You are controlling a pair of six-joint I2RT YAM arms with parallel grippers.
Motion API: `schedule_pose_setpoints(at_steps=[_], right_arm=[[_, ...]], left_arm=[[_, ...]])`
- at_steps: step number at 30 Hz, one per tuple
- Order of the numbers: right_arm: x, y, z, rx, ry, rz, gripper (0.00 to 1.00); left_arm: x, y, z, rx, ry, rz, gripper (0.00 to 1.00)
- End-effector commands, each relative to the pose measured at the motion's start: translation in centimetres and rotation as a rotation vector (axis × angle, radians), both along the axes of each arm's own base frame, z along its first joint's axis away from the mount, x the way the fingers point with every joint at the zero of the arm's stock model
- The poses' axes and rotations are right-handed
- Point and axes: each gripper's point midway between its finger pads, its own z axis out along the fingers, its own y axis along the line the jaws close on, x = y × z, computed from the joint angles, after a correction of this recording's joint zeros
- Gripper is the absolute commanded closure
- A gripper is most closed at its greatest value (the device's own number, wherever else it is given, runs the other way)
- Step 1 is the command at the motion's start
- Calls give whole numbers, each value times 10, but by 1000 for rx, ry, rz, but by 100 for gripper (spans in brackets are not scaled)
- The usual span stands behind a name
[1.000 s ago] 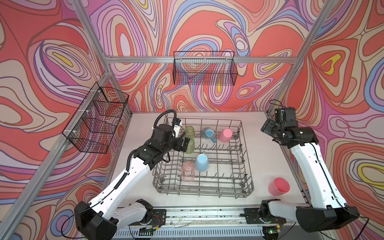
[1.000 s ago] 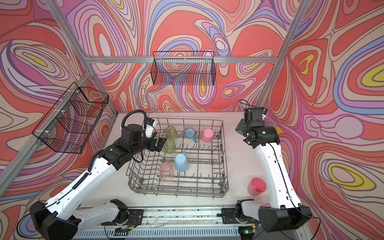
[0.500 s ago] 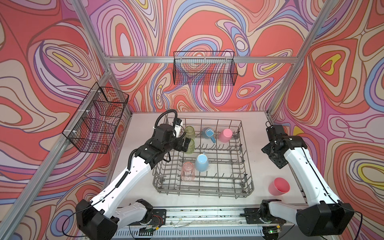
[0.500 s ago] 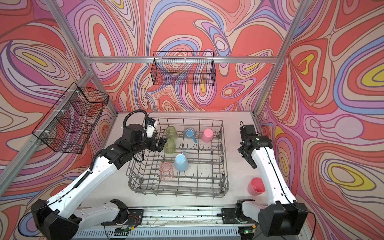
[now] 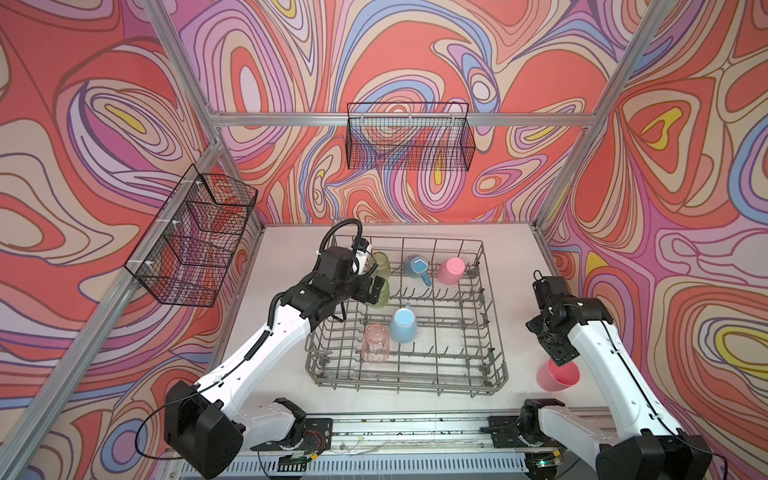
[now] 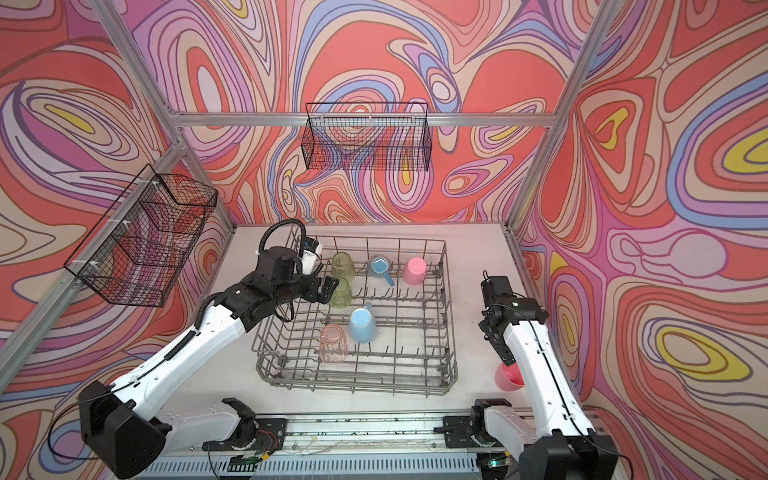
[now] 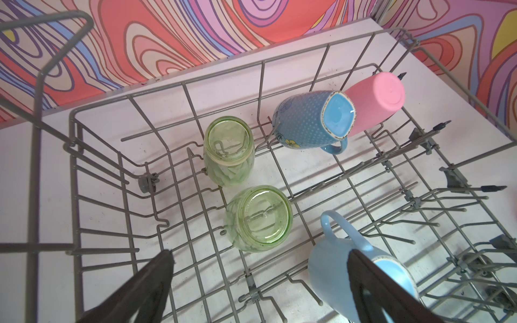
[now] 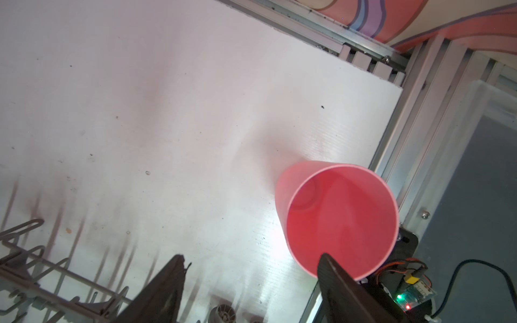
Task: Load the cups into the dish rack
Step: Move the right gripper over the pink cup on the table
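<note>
Seven cups counted: six in the rack, one out on the worktop.

Rack: a large square grey wire dish rack [image 5: 415,376] sits at the middle of the white worktop [image 5: 515,270].

Far edge of rack, all base up:
- translucent yellow-green tumbler [image 5: 381,265] at the far-left corner
- blue dotted mug with a handle [image 5: 415,266] at mid-edge, tilted
- opaque pink cup [image 5: 452,270] beside the mug, toward the far-right corner, also tilted

A second translucent yellow-green tumbler [image 5: 381,294] stands inverted just in front of the first, near the rack's left edge. A plain light-blue handled mug [image 5: 403,326] is inverted at the rack's centre. A translucent pink ribbed tumbler [image 5: 375,343] is inverted just beside it, toward the front-left corner.

Left gripper [image 7: 260,254]: jaws wide, nothing between them. It hovers over the left side of the rack, just beside the second yellow-green tumbler. Contact cannot be told.

Seventh cup: a second opaque pink cup [image 8: 335,218] stands upright, mouth up, on the worktop near its front-right corner, apart from the rack.

Right gripper [image 8: 251,257]: jaws apart, gap empty. In the right wrist view one finger overlaps the cup's rim, and the cup lies to one side of the gap, not within it. Both top views show the gripper over the cup's far rim. Whether it touches cannot be told.
</note>
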Motion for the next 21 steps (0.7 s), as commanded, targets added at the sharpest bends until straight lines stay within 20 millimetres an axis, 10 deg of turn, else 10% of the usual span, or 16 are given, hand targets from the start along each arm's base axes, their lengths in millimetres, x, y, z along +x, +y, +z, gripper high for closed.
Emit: schedule_pose_setpoints(at_steps=[1,21], right_arm=[[-5,-4,-2,-12,-17,-51,23],[-12,-12,-22,-4,-23,-49,35]], left_arm=[[4,-8,-5,-8,22,-15,2],[12,-18,-23,-5,84,-29,4]])
